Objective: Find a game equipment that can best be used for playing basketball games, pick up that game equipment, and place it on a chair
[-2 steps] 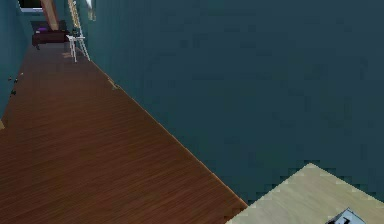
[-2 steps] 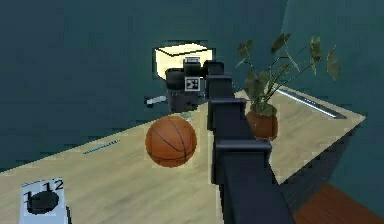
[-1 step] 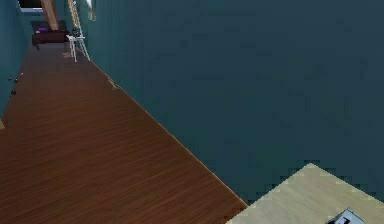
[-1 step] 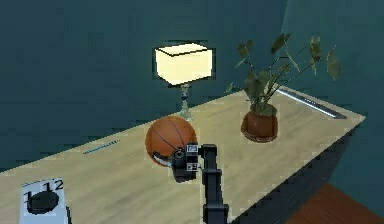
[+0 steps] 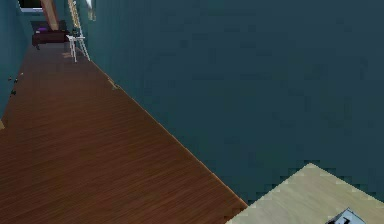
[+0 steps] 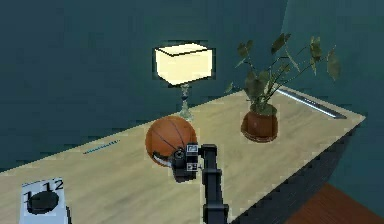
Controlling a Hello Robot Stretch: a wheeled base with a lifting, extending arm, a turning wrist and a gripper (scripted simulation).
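Room: teal wall and a brown wood floor that runs as a long passage up the forward view's left.
Far end: a white chair stands by the wall where the passage ends. Just left of it is a dark purple piece of furniture; I cannot tell its kind.
Table: a pale wood top set against the teal wall in the arm side view. A pale corner also shows at the forward view's bottom right.
Ball: orange and round with dark seams. It sits on the table near the middle, in front of the lamp's foot and apart from the pot.
Lamp: a lit cream shade on a thin stem, at the back of the table by the wall.
Plant: broad drooping leaves in a round red-brown pot, on the table right of the lamp.
Arm: a dark bar rising from the bottom edge, ending by the ball's lower right.
Claw: a dark body at the arm's far end, in front of the ball's lower right side. The ball rests on the table right behind it, so I cannot tell whether the claw holds anything or touches the ball.
Other: a white card with black marks lies at the table's bottom left. A thin blue stick lies left of the ball. A long grey strip lies along the table's far right.
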